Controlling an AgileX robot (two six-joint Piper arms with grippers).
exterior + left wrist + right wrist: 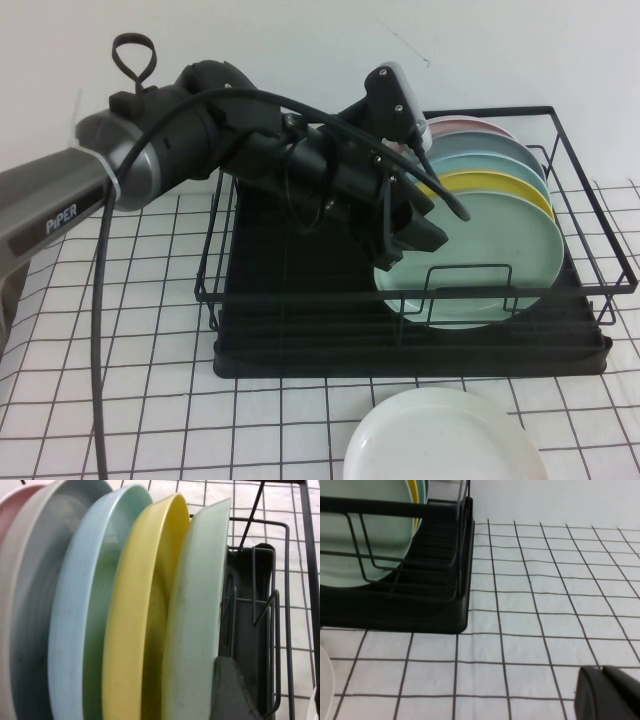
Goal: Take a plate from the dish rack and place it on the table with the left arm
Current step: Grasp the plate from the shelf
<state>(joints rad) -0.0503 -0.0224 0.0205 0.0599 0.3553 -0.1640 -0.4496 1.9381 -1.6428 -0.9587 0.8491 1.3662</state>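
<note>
The left claw [412, 228] hangs over the rack [300, 310], fingers apart at the front plate's [490, 270] upper edge, apparently lined up to straddle it. That mint plate stands upright in the dividers, ahead of the yellow plate [500, 185]. The right claw [609, 692] waits low over the desk [545, 605]; its fingers are together.

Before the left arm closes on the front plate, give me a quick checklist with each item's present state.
1. Left pincer at the mint plate, over its upper left edge: ok.
2. Left pincer open: ok by the high view.
3. Rim between the fingers: cannot tell.
4. Plate upright, frontmost in the rack, yellow plate just behind it: ok.
5. Table free for set-down: a white plate lies in front of the rack; left of it is bare: ok.
6. Right pincer low over the table, beside the rack: ok.
</note>
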